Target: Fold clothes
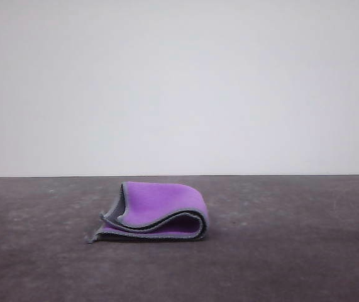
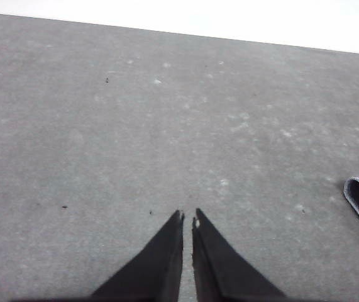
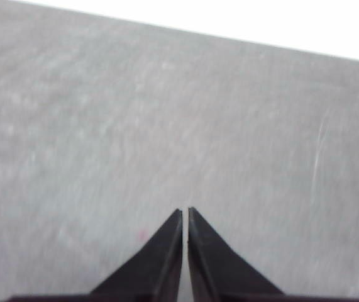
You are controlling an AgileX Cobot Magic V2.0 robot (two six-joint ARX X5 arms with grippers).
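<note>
Cloth (image 1: 157, 214) lies folded, purple out. Left tool (image 2: 187, 218) and right tool (image 3: 185, 211) narrow, empty, clear of it. Advise flattening bulged fold.

Plain white wall (image 1: 179, 82) fills the back, evenly lit; below it a dark grey, mottled tabletop (image 1: 292, 251) runs forward, flecked with pale specks.

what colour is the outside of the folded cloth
Bright purple, with a light grey hem; the cloth shows best in the front view.
</note>
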